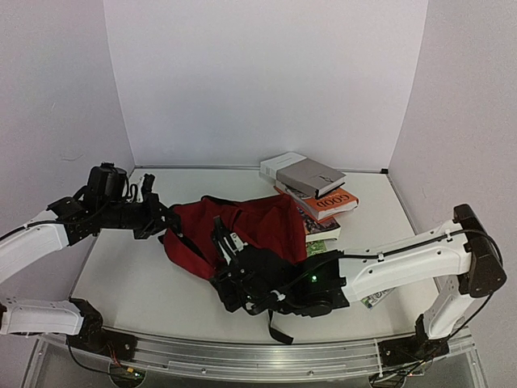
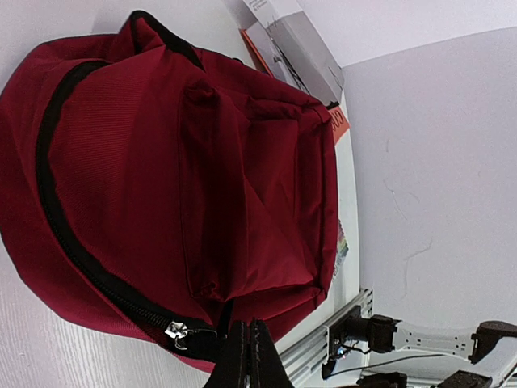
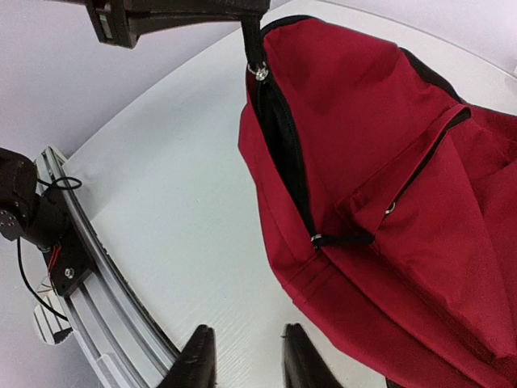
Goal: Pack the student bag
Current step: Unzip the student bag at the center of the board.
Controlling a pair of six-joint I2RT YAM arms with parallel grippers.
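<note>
At the far left, the left arm (image 1: 36, 238) reaches in over the tabletop (image 1: 129, 279). Its end effector (image 1: 165, 222) is pinched tight on the black zipper tab (image 3: 252, 44) at the left end of the student bag (image 1: 254, 226). In the left wrist view its two fingers (image 2: 237, 360) press together with the tab between them, and the silver pull (image 2: 177, 331) sits just beside their tips. The tab runs straight from that pull up into the grip. The bag lies in the middle of the tabletop, dark red, with its front pocket (image 2: 242, 186) turned upward and a black zipper line (image 2: 56, 186) curving round its left end. A second pull (image 3: 317, 240) rests further along that line, its short black tab lying flat on the fabric. Whether the zipper is parted along this stretch cannot be told. At the near edge of the bag, the right end effector (image 3: 246, 364) hovers over bare tabletop. Its fingers are spread apart and hold nothing, and the bag's edge lies just ahead of them. The right arm (image 1: 404, 259) slants away from there to its base at the near right corner. Behind it, just beside the bag's far right corner, stands a stack of books. The stack has a grey book (image 1: 303, 174) on top and an orange book (image 1: 333, 202) beneath. A green cover (image 1: 321, 246) shows at the bag's right edge, too hidden to tell more.
</note>
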